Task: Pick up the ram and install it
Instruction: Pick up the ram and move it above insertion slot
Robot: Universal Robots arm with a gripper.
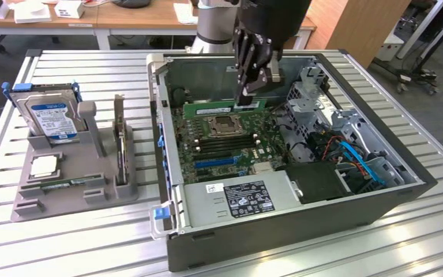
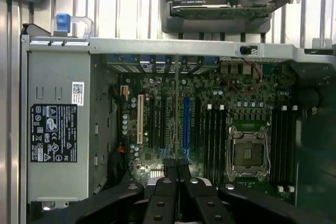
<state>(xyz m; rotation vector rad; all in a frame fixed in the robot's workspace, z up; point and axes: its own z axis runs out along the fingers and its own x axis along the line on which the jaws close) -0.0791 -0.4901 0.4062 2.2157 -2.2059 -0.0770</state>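
Pinching the ram (image 1: pixel 220 108) in narrow jaws, clamped on its upper long edge nearer the end toward the exterior view's right. Holding it level and on edge high over the motherboard (image 1: pixel 229 147), at about the height of the case's open top or above it, over the expansion slots on the power supply side of the CPU socket (image 1: pixel 225 124). Well apart from the slots there. Pointing straight down into the case from above. Nearer the exterior camera, past the socket, a grey power supply (image 1: pixel 237 199) with a black label. On the table (image 1: pixel 52 242), to the exterior view's left of the case, a grey rack (image 1: pixel 75 193) with a hard drive (image 1: pixel 51 118) upright and a card (image 1: pixel 119 135) on edge beside it.
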